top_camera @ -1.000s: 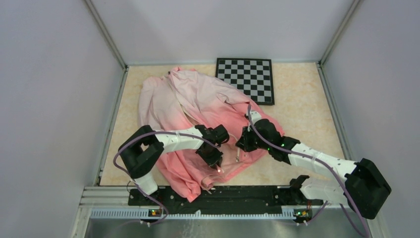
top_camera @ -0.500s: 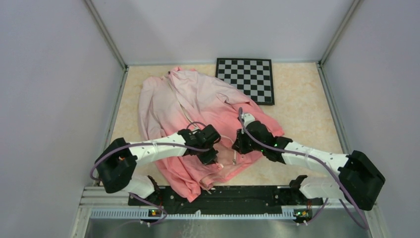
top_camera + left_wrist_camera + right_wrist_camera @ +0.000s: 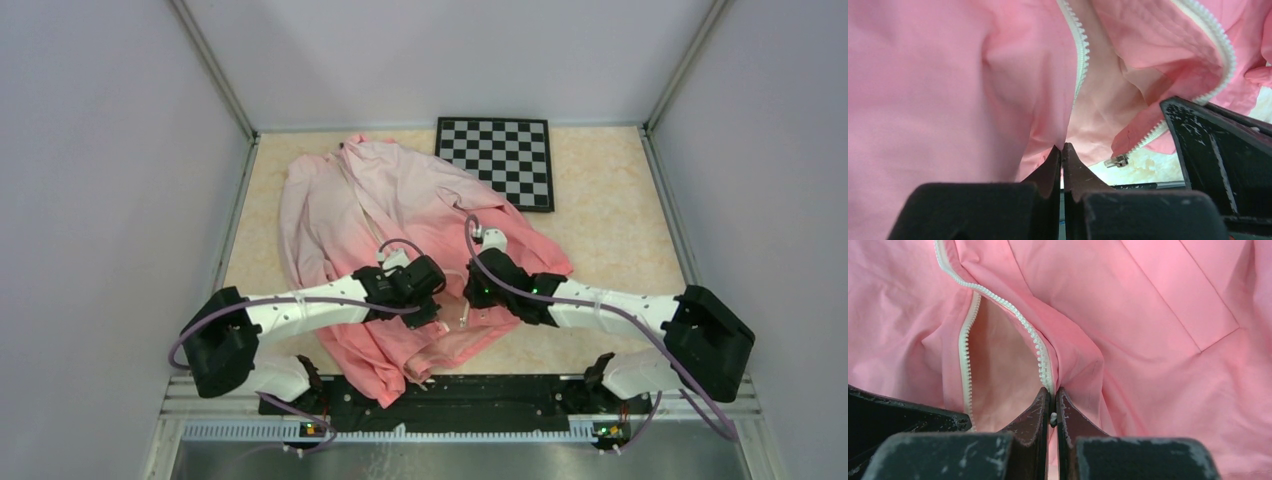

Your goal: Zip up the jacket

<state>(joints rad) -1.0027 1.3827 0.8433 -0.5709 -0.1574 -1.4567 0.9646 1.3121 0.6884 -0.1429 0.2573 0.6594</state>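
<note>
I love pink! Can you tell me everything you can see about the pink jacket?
The jacket is thin, crinkly-looking fabric, pale pink at the far collar end and coral pink near the arms. It lies crumpled on the beige table. Its white zipper is open, its two toothed rows spread apart, with a small metal piece at one end. The left gripper and the right gripper each pinch a fabric edge beside the zipper.

A robotics lab cell: plain grey walls box in a beige counter, with a checkerboard at the back and a metal rail in front.
</note>
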